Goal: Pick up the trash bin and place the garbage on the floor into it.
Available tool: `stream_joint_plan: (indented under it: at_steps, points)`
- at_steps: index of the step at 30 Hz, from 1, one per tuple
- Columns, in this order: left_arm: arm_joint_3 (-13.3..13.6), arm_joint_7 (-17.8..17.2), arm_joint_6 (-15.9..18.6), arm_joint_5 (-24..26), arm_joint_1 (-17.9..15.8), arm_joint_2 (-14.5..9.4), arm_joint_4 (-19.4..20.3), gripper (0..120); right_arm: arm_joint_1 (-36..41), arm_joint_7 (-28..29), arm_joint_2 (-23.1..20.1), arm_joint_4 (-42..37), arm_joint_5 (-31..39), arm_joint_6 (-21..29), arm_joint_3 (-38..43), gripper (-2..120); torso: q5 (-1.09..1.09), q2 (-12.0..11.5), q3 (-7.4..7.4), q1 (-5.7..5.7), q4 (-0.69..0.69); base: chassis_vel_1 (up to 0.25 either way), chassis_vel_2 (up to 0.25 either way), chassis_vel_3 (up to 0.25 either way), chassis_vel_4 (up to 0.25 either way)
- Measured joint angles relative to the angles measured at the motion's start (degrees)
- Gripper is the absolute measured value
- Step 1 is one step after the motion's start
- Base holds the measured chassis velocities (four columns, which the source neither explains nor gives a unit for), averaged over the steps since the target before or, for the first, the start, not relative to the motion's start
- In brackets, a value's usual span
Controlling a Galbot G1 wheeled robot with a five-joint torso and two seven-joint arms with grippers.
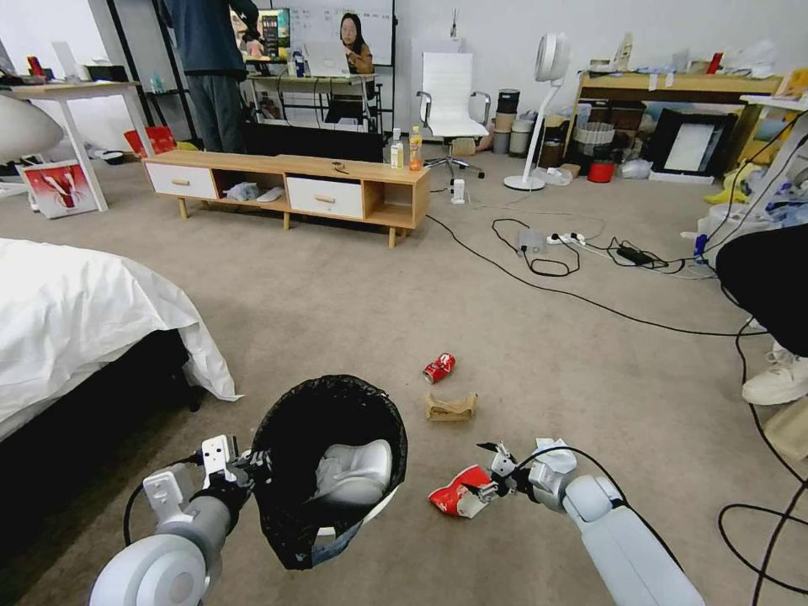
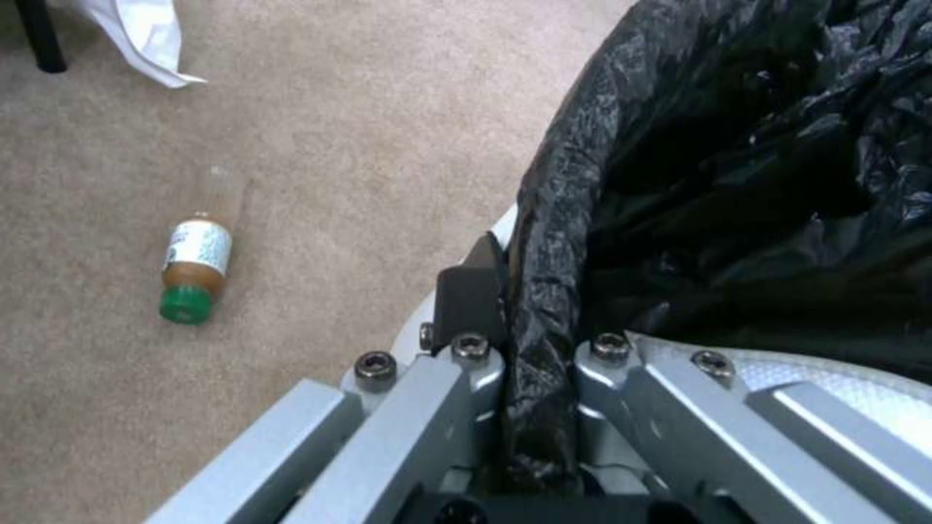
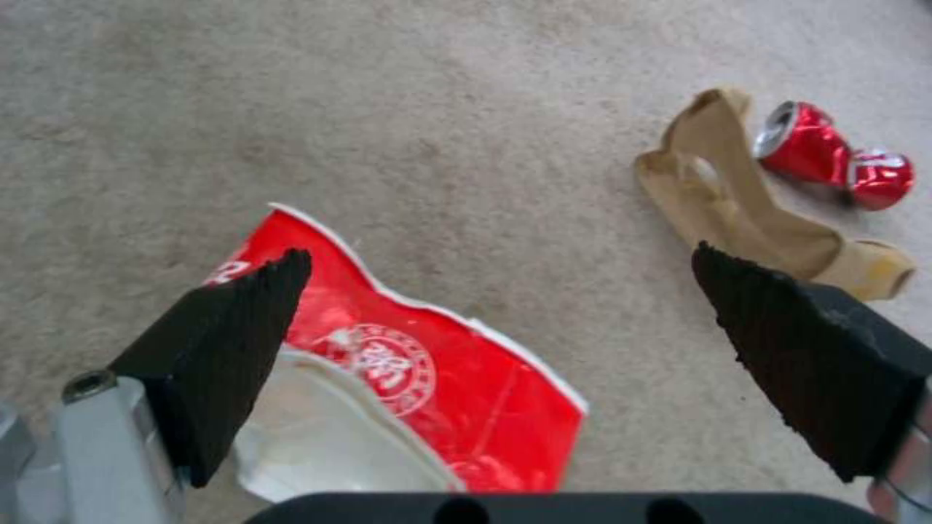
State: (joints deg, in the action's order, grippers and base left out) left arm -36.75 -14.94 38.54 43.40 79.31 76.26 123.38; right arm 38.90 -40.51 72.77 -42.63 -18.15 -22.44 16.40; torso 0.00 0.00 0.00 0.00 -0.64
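The trash bin hung off the floor, my left gripper clamped on its bagged rim. The red-and-white wrapper lay under my right gripper, fingers apart — I judged it best to lower squarely, then close.

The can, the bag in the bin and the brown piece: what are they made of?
The can looks like thin metal: glossy red, silver top, crushed and dented. The bag in the bin looks like thin black plastic: shiny and crinkly. The brown piece seems to be paper or thin card: dull, tan, bent with a torn hole.
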Motion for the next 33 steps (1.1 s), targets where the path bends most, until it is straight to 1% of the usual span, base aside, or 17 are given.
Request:
stream_joint_plan:
  at_steps: [8, 13, 19, 26, 33]
  points:
    - [-0.1, 0.0, 0.0, 0.0, 0.0, -0.1, 0.0, 3, 0.3, 0.0, 0.2, 0.2, -2.2, 0.0, -0.3, 100, 0.0, 0.0, 0.0, 0.0, 0.01, 0.0, 0.0, 0.0, 0.0]
    - [-0.2, 0.1, 0.0, 0.0, 0.1, -0.1, 0.0, 3, 0.9, -0.2, -0.3, -0.9, -5.2, -1.5, 0.3, 100, 0.0, 0.0, 0.0, 0.0, 0.01, 0.0, 0.0, 0.0, 0.0]
    - [0.0, 0.1, 0.0, -0.1, 0.1, 0.0, 0.0, 3, 1.0, -0.2, -0.5, -1.0, -6.3, -1.9, 0.6, 100, 0.0, 0.0, 0.0, 0.0, 0.0, 0.0, 0.0, 0.0, 0.0]
    - [0.2, 0.2, 0.0, -0.5, 0.4, 0.1, 0.0, 3, 0.3, -0.4, -0.6, -0.1, -11.1, -2.3, 1.8, 100, 0.0, 0.0, 0.0, 0.0, 0.01, 0.0, 0.0, 0.0, 0.0]
    - [0.2, 0.3, -0.1, -0.7, 0.7, 0.2, 0.2, 3, -0.4, -0.7, -0.3, 0.8, -11.8, -2.2, 1.4, 100, 0.0, 0.0, 0.0, 0.0, 0.01, 0.0, 0.0, 0.0, 0.0]
